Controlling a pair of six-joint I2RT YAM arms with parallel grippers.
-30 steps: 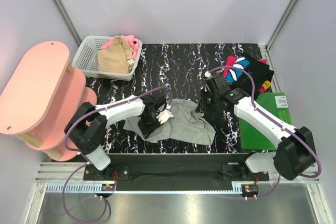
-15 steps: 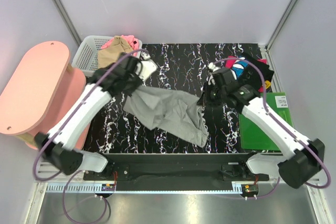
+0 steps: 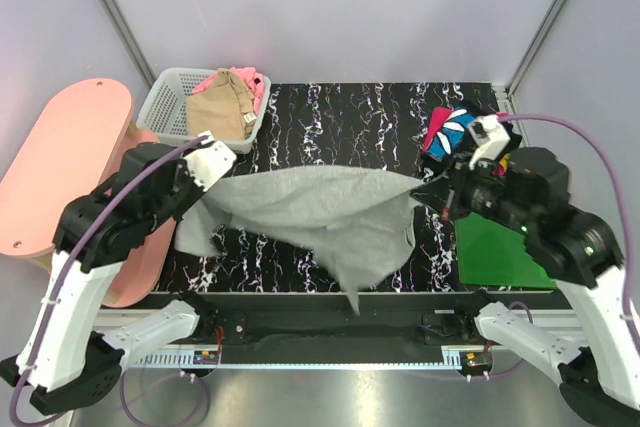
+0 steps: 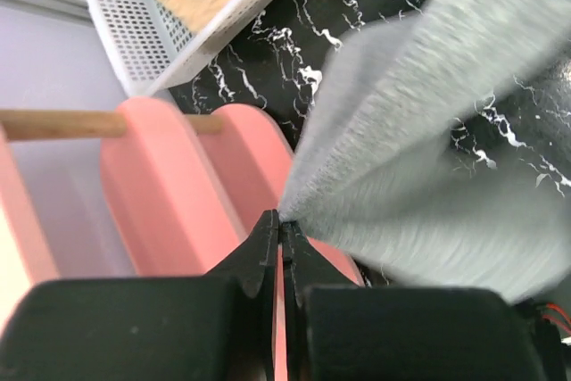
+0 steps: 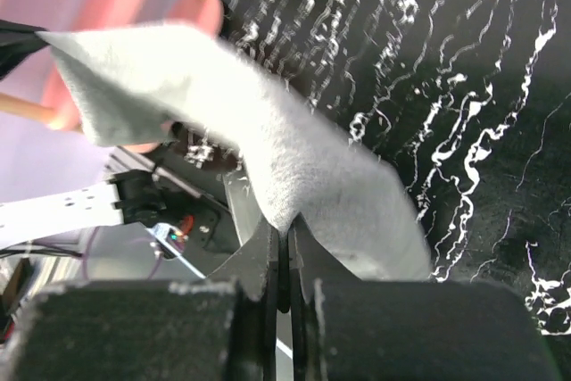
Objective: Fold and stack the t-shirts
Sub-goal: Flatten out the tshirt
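The light-grey t-shirt (image 3: 320, 209) hangs stretched in the air between both arms, its lower edge sagging toward the table's near side. My left gripper (image 3: 212, 185) is shut on the shirt's left edge; in the left wrist view its tips (image 4: 282, 219) pinch the grey cloth (image 4: 428, 131). My right gripper (image 3: 432, 187) is shut on the right edge, and the right wrist view shows its tips (image 5: 284, 227) clamped on the cloth (image 5: 268, 140). A tan tee (image 3: 220, 112) and a pink tee (image 3: 250, 80) lie in the basket. The black printed tee (image 3: 455, 132) lies at the back right.
The white lattice basket (image 3: 160, 112) stands at the back left of the black marbled table (image 3: 330, 117). A pink shelf unit (image 3: 60, 172) sits left of the table, close to the left arm. A flat green board (image 3: 495, 252) lies at the right, under the right arm.
Both arms have risen and spread apart, lifting the grey t-shirt off the table and pulling it taut. The left gripper swung left and toward the back of the table.
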